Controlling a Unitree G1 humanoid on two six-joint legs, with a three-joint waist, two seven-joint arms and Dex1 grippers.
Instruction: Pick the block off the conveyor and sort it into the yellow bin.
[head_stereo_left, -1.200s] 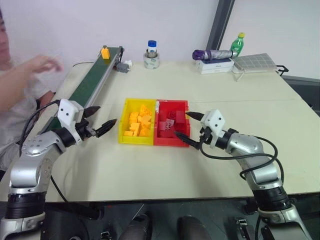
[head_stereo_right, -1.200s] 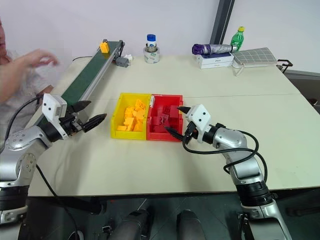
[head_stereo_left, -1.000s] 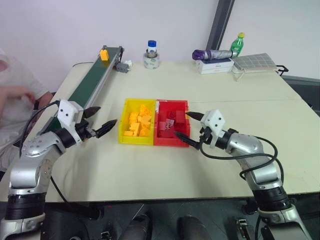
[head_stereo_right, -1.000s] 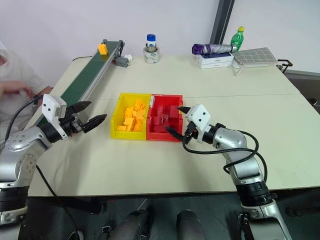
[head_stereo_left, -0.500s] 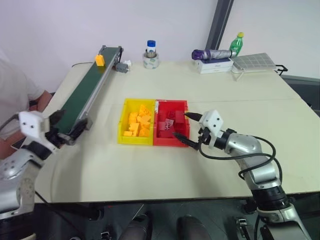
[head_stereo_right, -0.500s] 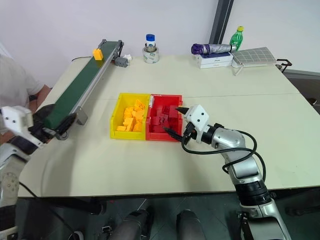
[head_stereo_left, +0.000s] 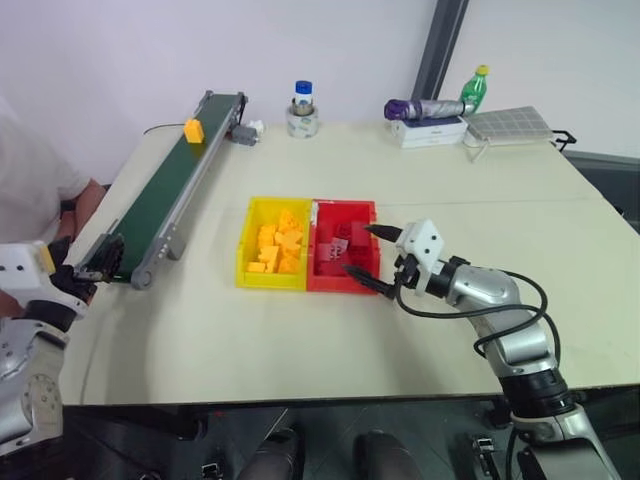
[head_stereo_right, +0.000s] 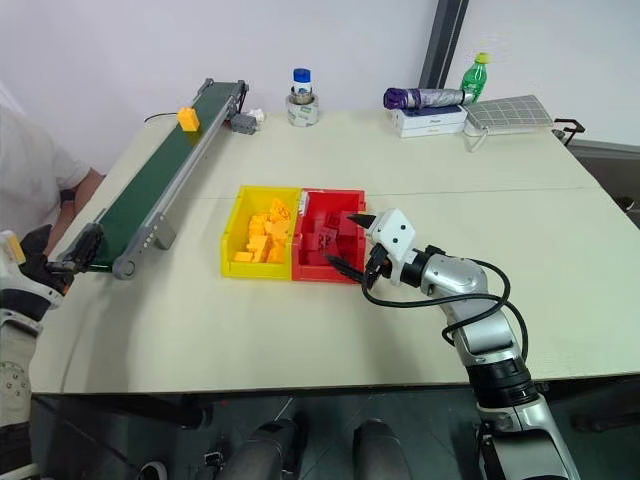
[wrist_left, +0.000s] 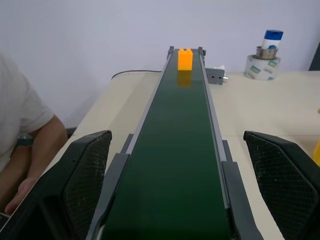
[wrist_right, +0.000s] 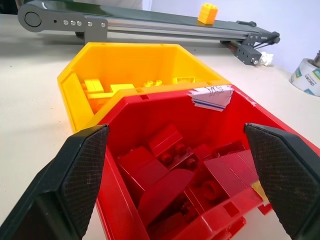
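The yellow-orange block (head_stereo_left: 193, 130) rides on the dark-green conveyor (head_stereo_left: 170, 190) near its far end, at the table's left side. My left gripper (head_stereo_left: 95, 258) is open at the belt's near end, one finger on each side of the frame, looking along the belt at the block (wrist_left: 185, 59). The yellow bin (head_stereo_left: 251, 224) stands mid-table with several yellow bricks inside. My right gripper (head_stereo_left: 372, 257) is open at the red tray's near right corner, holding nothing; in its wrist view the yellow bin (wrist_right: 125, 65) lies beyond the red tray.
A red tray (head_stereo_left: 362, 209) of red bricks touches the yellow bin's right wall. At the table's back stand a jar on a tape roll (head_stereo_left: 303, 112), a folded umbrella on a box (head_stereo_left: 428, 108) and a green bottle (head_stereo_left: 475, 88). A person (head_stereo_left: 35, 180) sits left of the conveyor.
My left gripper swung left from beside the yellow bin to the conveyor's near end. The block travelled a little down the belt. The person's raised hand dropped away. My right gripper stayed put.
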